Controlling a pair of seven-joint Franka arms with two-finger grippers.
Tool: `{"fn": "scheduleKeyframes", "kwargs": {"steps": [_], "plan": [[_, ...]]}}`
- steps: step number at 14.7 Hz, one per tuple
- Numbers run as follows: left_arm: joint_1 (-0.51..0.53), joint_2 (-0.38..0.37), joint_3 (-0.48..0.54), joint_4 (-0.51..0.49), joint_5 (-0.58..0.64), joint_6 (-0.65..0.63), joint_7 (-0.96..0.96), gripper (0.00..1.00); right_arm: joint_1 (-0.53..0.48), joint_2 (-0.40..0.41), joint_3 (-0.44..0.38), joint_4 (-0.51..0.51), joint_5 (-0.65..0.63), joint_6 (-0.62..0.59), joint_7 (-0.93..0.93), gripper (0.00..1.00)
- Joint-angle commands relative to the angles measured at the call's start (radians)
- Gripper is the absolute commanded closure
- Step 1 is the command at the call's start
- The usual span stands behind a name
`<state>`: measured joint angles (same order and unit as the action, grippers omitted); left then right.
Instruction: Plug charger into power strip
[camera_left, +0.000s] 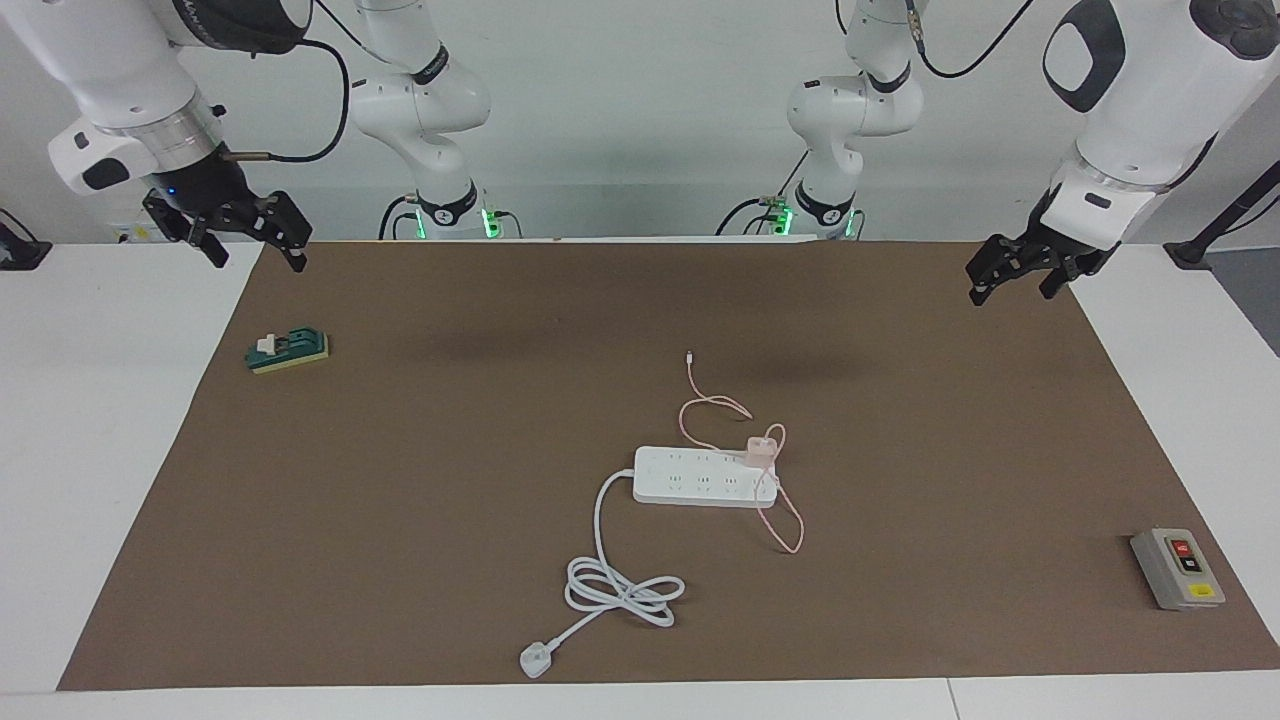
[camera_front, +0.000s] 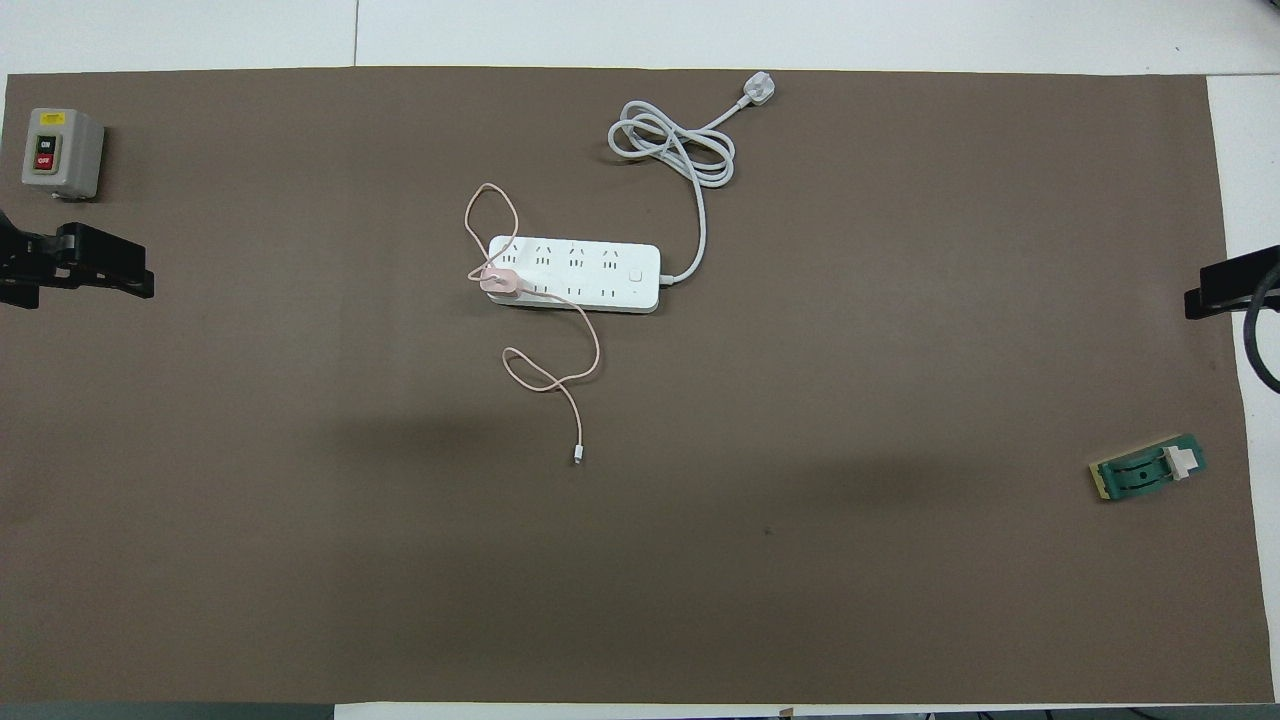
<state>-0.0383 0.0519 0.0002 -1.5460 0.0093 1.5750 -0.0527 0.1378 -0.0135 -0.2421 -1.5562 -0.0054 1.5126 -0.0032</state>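
1. Pale pink cube charger (camera_left: 761, 451) (camera_front: 497, 281) seated on long flat white power strip (camera_left: 700, 477) (camera_front: 580, 274), at the strip's end toward the left arm, mid brown paper mat (camera_left: 400, 500) (camera_front: 900, 600).
2. Thin pink cable (camera_left: 785, 520) (camera_front: 580, 375) looped around that end, touching strip.
3. Thick white cord (camera_left: 620, 590) (camera_front: 670, 150) coiled farther from robots, white plug (camera_left: 535, 660) (camera_front: 758, 90) near mat edge.
4. Left gripper (camera_left: 1020, 275) (camera_front: 90, 275) raised over mat edge, jaws open, empty.
5. Right gripper (camera_left: 255, 240) (camera_front: 1230, 290) raised at opposite mat edge, jaws open, empty.
6. Grey button box (camera_left: 1177, 568) (camera_front: 60, 152), green block (camera_left: 288, 350) (camera_front: 1148, 472) well apart from strip.
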Motion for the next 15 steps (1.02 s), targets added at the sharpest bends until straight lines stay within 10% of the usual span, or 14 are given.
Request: {"fn": "scheduleKeyframes", "kwargs": {"steps": [1,15], "plan": [[0.0,-0.03,0.007,-0.028,-0.009,0.013,0.011,0.0,-0.007,-0.008,0.006,0.001,0.018,-0.018,0.012,0.0],[-0.012,-0.037,0.003,-0.029,-0.008,0.007,0.007,0.0,-0.007,-0.008,0.006,0.001,0.018,-0.018,0.012,0.0]]}}
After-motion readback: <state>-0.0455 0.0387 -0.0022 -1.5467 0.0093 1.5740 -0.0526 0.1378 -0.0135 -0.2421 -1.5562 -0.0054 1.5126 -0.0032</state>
